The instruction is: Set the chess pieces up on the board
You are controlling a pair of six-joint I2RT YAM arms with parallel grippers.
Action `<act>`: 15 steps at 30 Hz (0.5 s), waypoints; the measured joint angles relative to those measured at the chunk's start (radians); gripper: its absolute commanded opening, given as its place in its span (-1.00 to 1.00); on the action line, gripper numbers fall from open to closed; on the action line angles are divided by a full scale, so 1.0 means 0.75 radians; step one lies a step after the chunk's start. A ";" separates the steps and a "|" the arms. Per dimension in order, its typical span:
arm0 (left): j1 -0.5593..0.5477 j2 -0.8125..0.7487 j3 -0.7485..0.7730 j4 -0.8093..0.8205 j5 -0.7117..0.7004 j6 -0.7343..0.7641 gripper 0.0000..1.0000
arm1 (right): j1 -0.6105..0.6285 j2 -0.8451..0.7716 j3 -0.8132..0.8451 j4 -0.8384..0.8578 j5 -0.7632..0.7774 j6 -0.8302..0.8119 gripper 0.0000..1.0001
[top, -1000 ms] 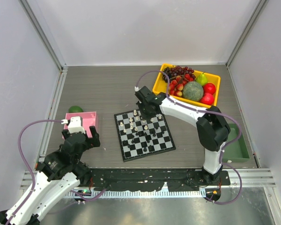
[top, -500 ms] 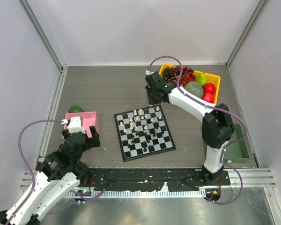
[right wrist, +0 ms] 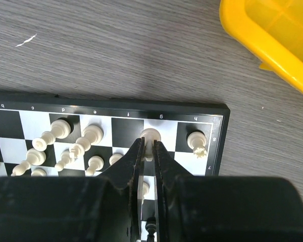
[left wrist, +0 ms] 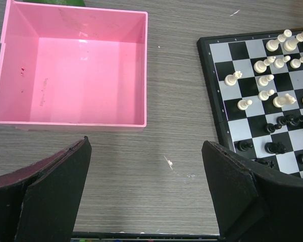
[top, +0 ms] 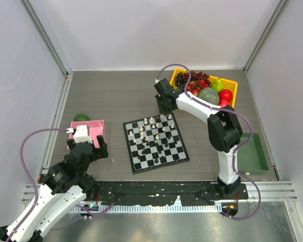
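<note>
The right gripper is clenched on a white piece, whose round base shows just past the two fingertips. The piece stands upright on a light square in the far row of the board, one square in from the corner nearest the yellow bin. On that corner square, beside the fingers but apart from them, stands a crowned white chessman.

The gripped piece is small, cream-white plastic with a rounded base (its upper part is hidden by the fingers, so its kind cannot be told). The other chess pieces are scattered rather than ranked; the white ones crowd the far half of the board, and the black ones sit in the middle and near half.

The left gripper has its jaws spread wide and holds nothing; it hangs over the table between the pink tray and the board's edge.

A second ago the right gripper was over the far-middle squares; since then it has swung out to the far row on the yellow bin's side, and its elbow has drawn in toward the board. The left arm has not moved.
</note>
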 measured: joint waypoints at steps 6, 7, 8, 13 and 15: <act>0.000 0.007 0.000 0.001 -0.002 -0.001 0.99 | 0.000 0.009 0.002 -0.004 0.002 -0.002 -0.70; 0.000 0.007 0.000 0.000 -0.002 -0.001 0.99 | 0.000 0.008 0.002 -0.004 0.003 -0.002 -0.70; 0.000 0.007 0.000 0.001 -0.002 -0.001 0.99 | -0.001 0.008 0.002 -0.005 0.004 -0.002 -0.70; 0.000 0.007 -0.001 0.001 -0.002 -0.001 0.99 | -0.001 0.012 0.002 -0.005 0.004 -0.003 -0.67; 0.000 0.008 -0.001 0.001 -0.002 -0.001 0.99 | -0.001 0.021 0.002 -0.005 0.004 -0.003 -0.67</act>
